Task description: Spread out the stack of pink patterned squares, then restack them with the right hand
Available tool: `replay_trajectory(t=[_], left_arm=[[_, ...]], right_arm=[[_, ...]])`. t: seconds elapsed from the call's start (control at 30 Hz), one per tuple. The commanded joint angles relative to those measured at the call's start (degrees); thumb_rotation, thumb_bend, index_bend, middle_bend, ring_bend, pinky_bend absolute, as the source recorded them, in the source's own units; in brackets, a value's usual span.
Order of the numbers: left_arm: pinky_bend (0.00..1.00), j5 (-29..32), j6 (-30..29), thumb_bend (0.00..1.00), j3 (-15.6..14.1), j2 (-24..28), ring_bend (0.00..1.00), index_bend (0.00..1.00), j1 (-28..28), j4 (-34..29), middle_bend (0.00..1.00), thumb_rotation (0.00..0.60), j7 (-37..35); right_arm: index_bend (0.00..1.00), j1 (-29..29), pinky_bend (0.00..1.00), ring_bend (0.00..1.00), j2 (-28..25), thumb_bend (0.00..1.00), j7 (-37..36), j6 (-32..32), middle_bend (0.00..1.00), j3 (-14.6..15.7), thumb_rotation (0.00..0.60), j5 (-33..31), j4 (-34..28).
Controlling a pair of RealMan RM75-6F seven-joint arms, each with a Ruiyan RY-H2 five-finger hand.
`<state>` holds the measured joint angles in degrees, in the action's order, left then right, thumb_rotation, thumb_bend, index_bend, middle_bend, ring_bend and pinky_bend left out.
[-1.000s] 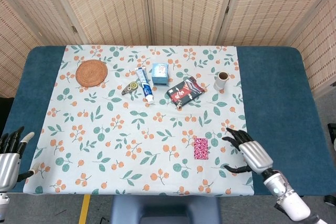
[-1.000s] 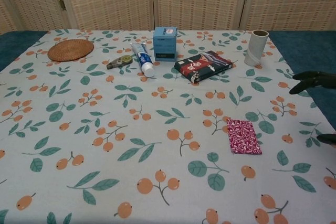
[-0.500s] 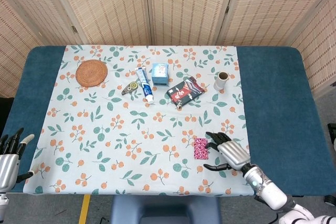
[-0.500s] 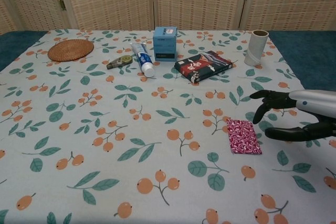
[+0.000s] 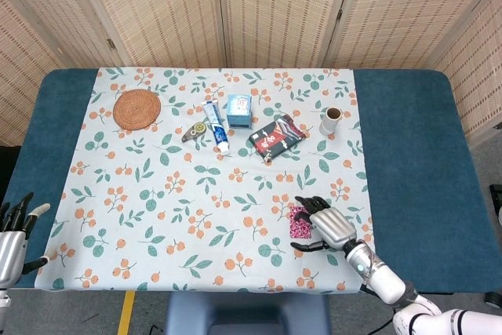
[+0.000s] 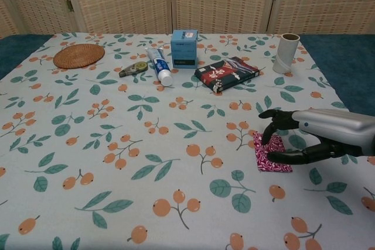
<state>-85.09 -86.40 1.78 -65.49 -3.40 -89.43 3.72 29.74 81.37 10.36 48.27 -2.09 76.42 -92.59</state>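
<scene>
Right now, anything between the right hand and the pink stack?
Nothing. In the chest view the right hand is already over the pink stack, fingers spread above it; contact can't be confirmed.

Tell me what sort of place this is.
Probably a staged robot test setup, not a lived-in room: a table under a fruit-print cloth, woven screens closing off the back, and unrelated items like a toothpaste tube laid out.

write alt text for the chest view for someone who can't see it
The right robot hand reaches in from the right with fingers spread over a stack of pink patterned squares on a floral tablecloth. A woven coaster, toothpaste tube and blue box lie farther back.
</scene>
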Motion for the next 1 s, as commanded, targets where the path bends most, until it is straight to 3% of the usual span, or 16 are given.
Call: replay_trajectory(t=[0.03, 0.53, 1.0], left_arm=[[0.00, 0.01, 0.05, 0.28, -0.08, -0.01, 0.14, 0.23, 0.07, 0.10, 0.06, 0.600, -0.07], [0.00, 0.07, 0.03, 0.28, -0.06, 0.05, 0.14, 0.24, 0.27, 0.23, 0.06, 0.600, -0.46], [0.00, -0.34, -0.40, 0.28, -0.24, 0.47, 0.15, 0.25, 0.62, -0.50, 0.07, 0.600, -0.10]], right_arm=[[0.27, 0.16, 0.00, 0.00, 0.25, 0.26, 0.22, 0.02, 0.03, 0.19, 0.108, -0.21, 0.15], [0.27, 0.81, 0.00, 0.00, 1.67, 0.26, 1.55, 0.59, 0.04, 1.58, 0.112, -0.90, 1.57], [0.27, -2.69, 0.00, 0.00, -3.34, 0.26, 1.03, 3.86, 0.05, 4.57, 0.108, -2.35, 0.04]])
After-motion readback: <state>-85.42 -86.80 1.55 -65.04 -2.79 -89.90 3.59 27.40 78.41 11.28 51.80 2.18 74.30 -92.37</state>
